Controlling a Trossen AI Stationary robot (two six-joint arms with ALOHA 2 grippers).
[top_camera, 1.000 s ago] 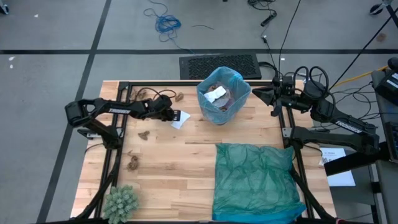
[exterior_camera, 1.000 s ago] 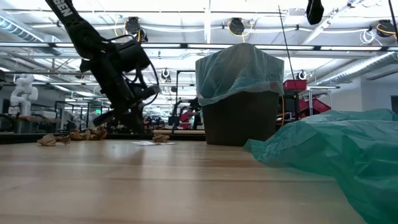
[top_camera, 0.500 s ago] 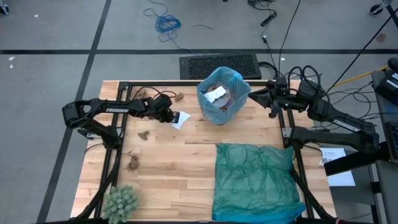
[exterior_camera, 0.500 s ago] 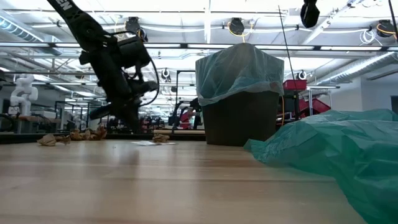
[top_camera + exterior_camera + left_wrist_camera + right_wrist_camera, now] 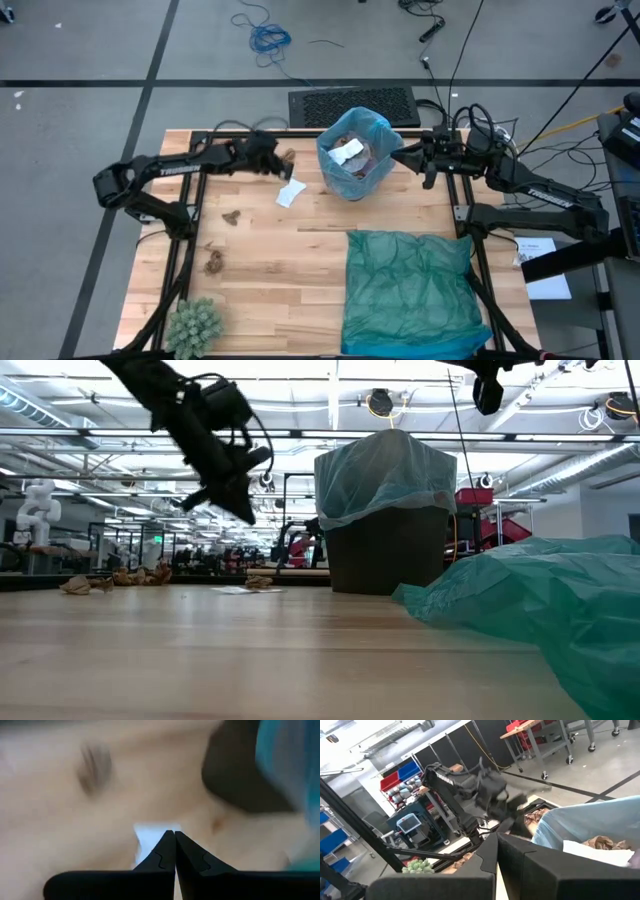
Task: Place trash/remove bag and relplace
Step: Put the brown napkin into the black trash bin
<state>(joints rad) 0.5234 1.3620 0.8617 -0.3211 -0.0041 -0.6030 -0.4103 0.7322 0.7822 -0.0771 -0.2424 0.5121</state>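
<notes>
Both our grippers are closing on nothing: our left gripper [image 5: 272,160] is hovering above the table [image 5: 300,270] beside a white paper scrap [image 5: 290,193], while our right gripper [image 5: 410,157] is hanging just beside the bin's light-blue bag [image 5: 385,135], trash [image 5: 350,152] lying inside.
</notes>
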